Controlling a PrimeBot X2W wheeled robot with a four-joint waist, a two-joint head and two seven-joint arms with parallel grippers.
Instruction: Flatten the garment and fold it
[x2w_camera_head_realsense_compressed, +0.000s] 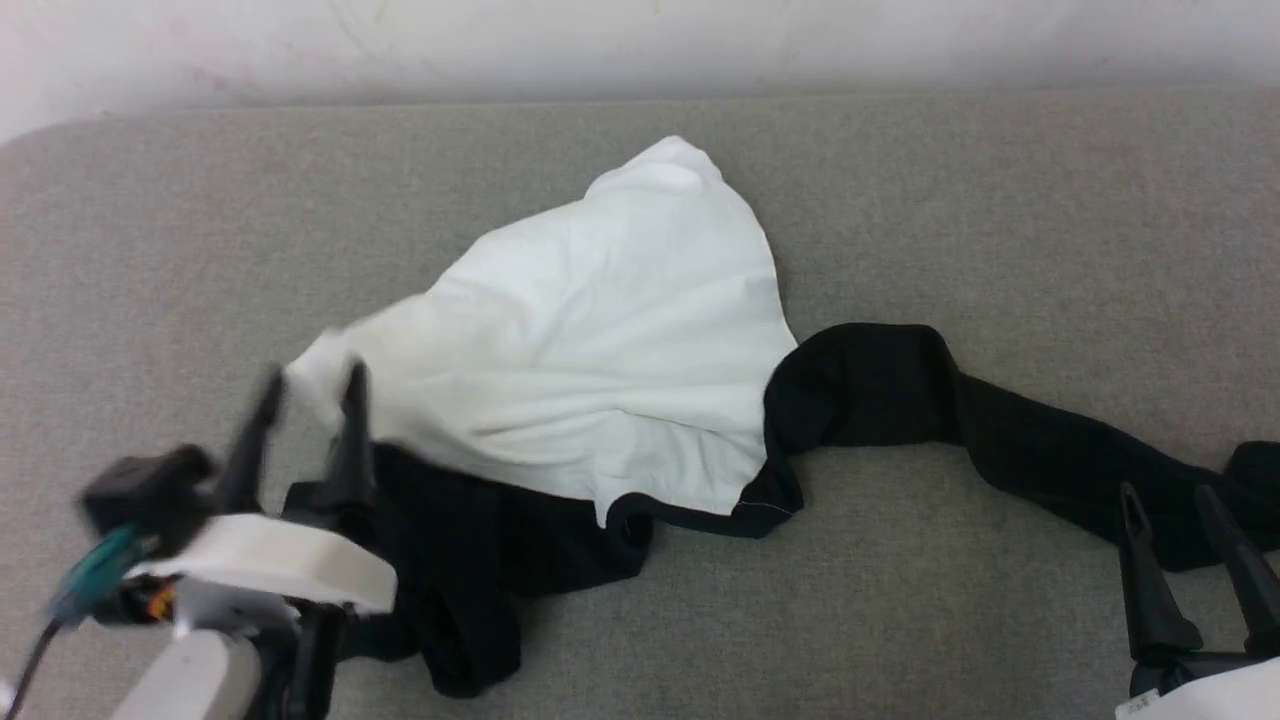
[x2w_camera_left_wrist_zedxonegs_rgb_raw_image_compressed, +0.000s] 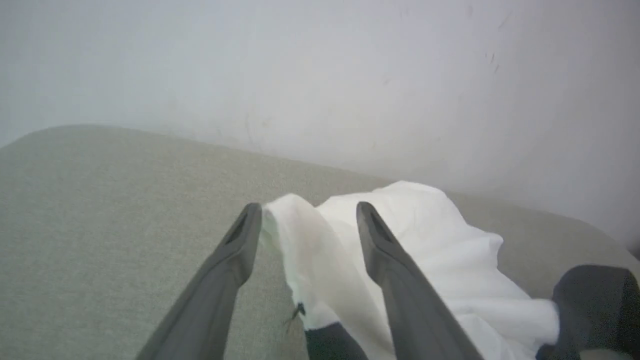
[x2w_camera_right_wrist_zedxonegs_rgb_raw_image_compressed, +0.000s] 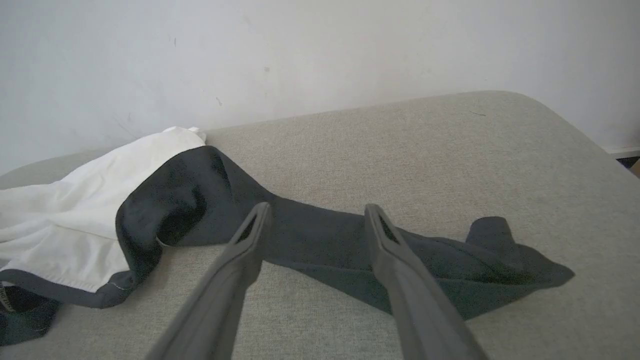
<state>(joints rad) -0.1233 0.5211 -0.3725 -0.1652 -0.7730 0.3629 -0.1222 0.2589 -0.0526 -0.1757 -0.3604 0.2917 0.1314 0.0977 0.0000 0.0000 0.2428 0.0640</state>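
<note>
The garment lies crumpled on the grey padded surface, its white body in the middle. One black sleeve trails to the right and the other sleeve is bunched at the lower left. My left gripper is open at the white body's left corner. In the left wrist view a raised fold of white cloth stands between the spread fingers of my left gripper, not pinched. My right gripper is open above the end of the right sleeve, which lies under the right gripper.
The grey fabric-covered surface stretches wide behind and beside the garment, with rounded corners. A white wall runs along its far edge. In the right wrist view the surface's right edge drops off near a dark strip of floor.
</note>
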